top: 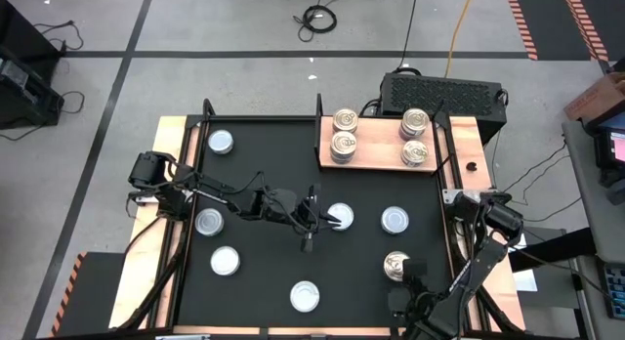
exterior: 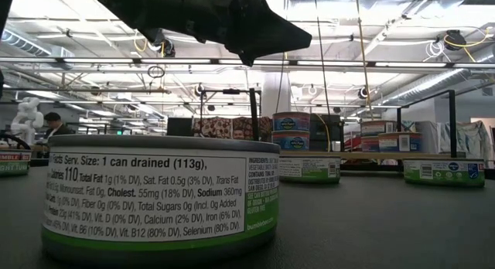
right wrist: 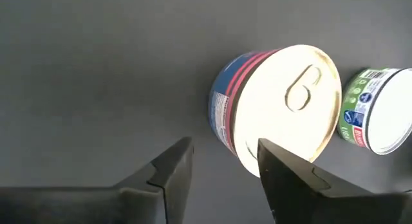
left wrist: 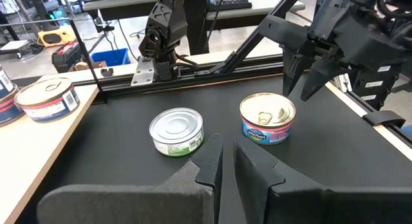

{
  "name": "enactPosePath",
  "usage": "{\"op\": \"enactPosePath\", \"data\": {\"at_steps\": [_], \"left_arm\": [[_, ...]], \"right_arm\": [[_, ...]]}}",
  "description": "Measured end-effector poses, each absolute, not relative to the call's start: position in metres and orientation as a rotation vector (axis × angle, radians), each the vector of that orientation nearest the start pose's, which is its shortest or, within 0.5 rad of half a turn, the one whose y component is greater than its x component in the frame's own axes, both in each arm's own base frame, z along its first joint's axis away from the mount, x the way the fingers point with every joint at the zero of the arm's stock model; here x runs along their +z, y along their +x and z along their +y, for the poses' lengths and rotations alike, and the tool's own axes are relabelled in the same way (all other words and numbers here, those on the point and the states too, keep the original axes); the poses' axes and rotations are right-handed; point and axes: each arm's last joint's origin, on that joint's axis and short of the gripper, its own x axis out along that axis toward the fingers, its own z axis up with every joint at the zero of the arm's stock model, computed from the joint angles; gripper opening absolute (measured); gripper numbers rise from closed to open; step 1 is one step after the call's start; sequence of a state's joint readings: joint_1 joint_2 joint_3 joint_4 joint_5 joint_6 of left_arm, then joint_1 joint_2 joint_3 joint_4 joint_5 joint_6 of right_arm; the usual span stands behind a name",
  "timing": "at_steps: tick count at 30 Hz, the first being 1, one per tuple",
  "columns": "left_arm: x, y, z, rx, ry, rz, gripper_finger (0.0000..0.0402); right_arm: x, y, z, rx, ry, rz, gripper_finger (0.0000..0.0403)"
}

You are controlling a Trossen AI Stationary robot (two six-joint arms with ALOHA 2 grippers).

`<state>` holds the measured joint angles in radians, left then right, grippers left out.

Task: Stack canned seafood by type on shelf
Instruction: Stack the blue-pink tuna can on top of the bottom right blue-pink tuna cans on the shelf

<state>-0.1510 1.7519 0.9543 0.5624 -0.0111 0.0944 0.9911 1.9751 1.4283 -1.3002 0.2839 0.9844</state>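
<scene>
Black bench [top: 264, 184] with the arms reaching in from both sides. Wooden shelf [top: 376, 145] at the far corner, well apart from the right end effector [right wrist: 225, 147]. On the shelf, four short stacks of gold-lid tins [top: 344, 145], two stacks toward each end. No silver-lid tin on it yet, as far as can be seen.

Right end effector low at the near side of the bench, fingers spread and empty. Just in front of the fingertips, one loose gold-lid tin [right wrist: 290, 102] with a pull tab, upright on the bench and not between the fingers. Cannot tell from the right wrist view whether one finger touches it. Just beyond that tin, a silver-lid tin [right wrist: 380, 114] with a green label.

Left end effector [left wrist: 225, 153] over the middle of the bench, fingers nearly together with only a thin gap, nothing held. Another silver-lid tin [top: 339, 217] just beside it; more silver-lid ones [top: 226, 261] scattered behind and around it, all of them on the bench.

Step in hand, by judgement: picking the last loose gold-lid tin for the shelf, while the sorting of the silver-lid type is not begun. Next move probably calls for this: bring the open fingers around the gold-lid tin on both sides, centre them, close firmly, lift straight, then carry to the shelf and set down squarely on a stack of the same type. Care needed near the neighbouring tin with the green label, not to push it.
</scene>
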Motion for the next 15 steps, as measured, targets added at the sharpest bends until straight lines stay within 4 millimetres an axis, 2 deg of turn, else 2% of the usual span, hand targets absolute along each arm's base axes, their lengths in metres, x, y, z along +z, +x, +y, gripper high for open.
{"op": "enactPosePath", "data": {"at_steps": [8, 15], "left_arm": [[0.207, 0.371, -0.056, -0.150, 0.113, 0.228, 0.0042], [0.207, 0.371, -0.056, -0.150, 0.113, 0.227, 0.0042]], "right_arm": [[0.162, 0.185, 0.272, -0.278, -0.372, 1.472, 0.0145], [0.158, 0.183, 0.269, -0.289, -0.391, 1.471, 0.0110]]}}
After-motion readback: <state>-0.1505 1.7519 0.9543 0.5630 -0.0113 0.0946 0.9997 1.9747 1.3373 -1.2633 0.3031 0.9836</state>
